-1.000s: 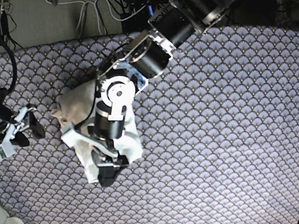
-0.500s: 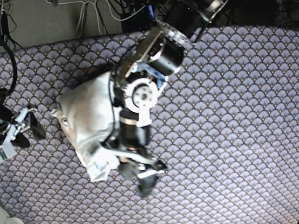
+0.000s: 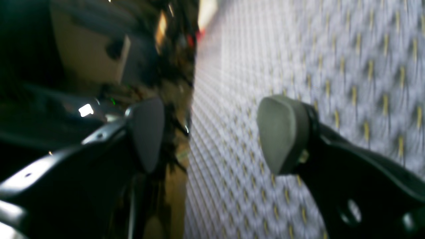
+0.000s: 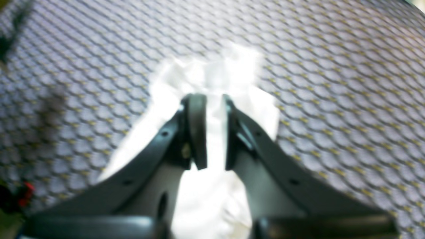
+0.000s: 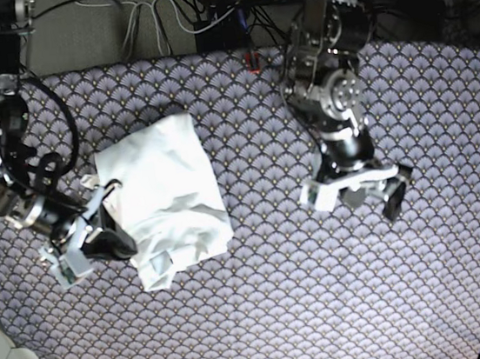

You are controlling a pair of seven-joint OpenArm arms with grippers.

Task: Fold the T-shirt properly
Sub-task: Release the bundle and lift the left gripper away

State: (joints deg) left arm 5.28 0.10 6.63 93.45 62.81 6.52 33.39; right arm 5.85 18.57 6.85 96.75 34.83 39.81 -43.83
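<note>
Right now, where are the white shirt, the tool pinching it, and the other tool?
plain white cotton T-shirt (image 5: 164, 189), base view, middle of the cloth.
right tool (image 4: 211, 132), right wrist view, between its tips, closed on the T-shirt.
left tool (image 3: 212, 132), left wrist view, gap between open tips.

Right fingers (image 4: 196, 132) nearly together — left fingers (image 3: 282, 132) spread apart.
</note>
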